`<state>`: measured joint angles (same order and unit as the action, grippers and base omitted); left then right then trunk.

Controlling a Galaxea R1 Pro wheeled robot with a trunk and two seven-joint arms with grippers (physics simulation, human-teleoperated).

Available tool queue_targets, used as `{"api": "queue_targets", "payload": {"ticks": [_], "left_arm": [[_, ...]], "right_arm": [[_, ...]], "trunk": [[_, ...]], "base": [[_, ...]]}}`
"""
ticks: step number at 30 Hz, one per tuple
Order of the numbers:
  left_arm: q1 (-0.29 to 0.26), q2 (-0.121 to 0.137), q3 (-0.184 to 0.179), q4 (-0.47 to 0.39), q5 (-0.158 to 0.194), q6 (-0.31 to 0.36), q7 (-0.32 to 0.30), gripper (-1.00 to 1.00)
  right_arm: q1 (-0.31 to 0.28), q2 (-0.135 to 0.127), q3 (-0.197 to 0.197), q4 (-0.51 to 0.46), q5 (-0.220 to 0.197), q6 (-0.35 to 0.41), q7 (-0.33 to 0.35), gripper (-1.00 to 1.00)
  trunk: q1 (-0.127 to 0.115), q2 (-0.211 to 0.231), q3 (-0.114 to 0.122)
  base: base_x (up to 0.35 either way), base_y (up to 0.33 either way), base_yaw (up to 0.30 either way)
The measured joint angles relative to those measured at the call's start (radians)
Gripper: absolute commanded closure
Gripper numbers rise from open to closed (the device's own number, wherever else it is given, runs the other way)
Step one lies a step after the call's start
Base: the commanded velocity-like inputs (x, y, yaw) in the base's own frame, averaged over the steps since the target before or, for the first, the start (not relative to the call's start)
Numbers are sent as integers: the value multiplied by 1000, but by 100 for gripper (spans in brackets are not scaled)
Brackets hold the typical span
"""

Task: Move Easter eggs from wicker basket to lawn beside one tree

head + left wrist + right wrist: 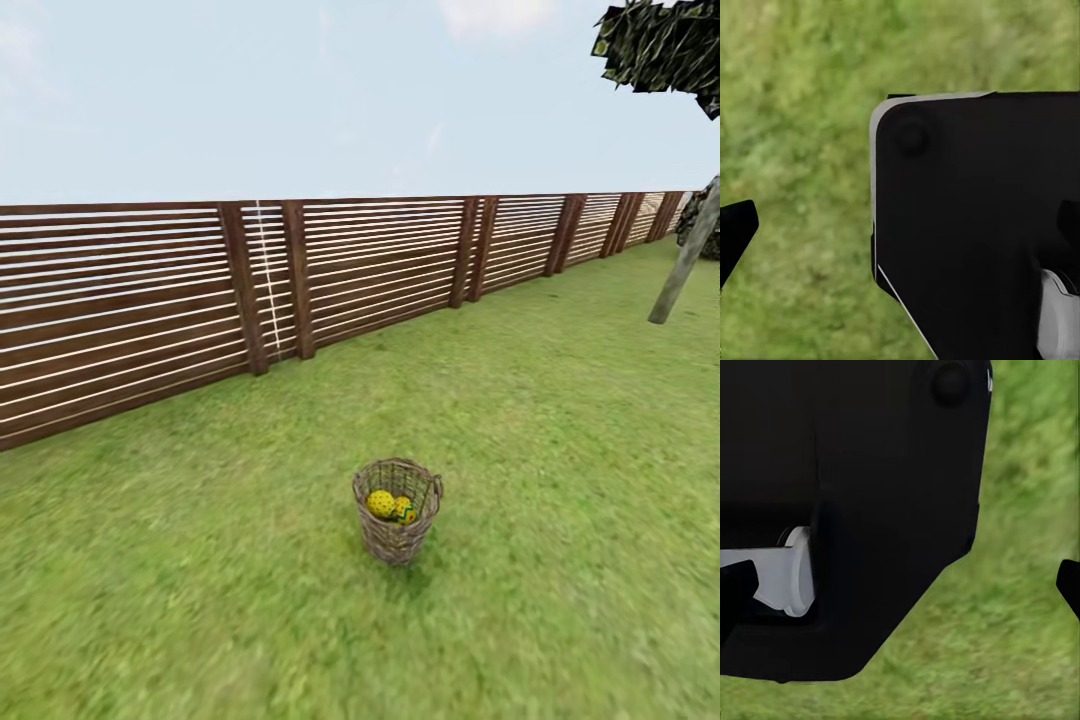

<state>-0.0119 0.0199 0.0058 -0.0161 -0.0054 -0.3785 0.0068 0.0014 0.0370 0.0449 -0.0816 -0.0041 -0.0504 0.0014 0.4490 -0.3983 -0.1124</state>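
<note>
The wicker basket (pixel 397 520) stands upright on the lawn (pixel 560 450), in the lower middle of the head view. Yellow Easter eggs (pixel 381 503) with dark dots lie inside it; I make out two, one showing a teal zigzag band (pixel 405 512). A tree with a slim pale trunk (pixel 686 255) rises at the far right, well beyond the basket. My left gripper (pixel 900 225) hangs open over grass, one fingertip (pixel 735 232) at the frame's edge. My right gripper (pixel 900 585) is open too, one fingertip (pixel 1069 585) showing over grass. Neither holds anything.
A long brown slatted fence (pixel 270 280) runs across the back, from the left towards the far right corner. Dark foliage (pixel 660 45) hangs at the top right and a bush (pixel 697 225) sits behind the trunk. A black robot body part (pixel 975 225) is close to both wrist cameras.
</note>
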Motion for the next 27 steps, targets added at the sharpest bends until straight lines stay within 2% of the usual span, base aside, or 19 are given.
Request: {"api": "queue_targets", "payload": {"ticks": [10,27], "left_arm": [[0,0,0,0,0,0,-1,-100],[0,0,0,0,0,0,0,-100]], "right_arm": [[0,0,0,0,0,0,1,-100],[0,1,3,0,0,1,1,-100]], "trunk": [[0,0,0],[0,0,0]], "base": [[261,0,-160],[259,0,-12]]}}
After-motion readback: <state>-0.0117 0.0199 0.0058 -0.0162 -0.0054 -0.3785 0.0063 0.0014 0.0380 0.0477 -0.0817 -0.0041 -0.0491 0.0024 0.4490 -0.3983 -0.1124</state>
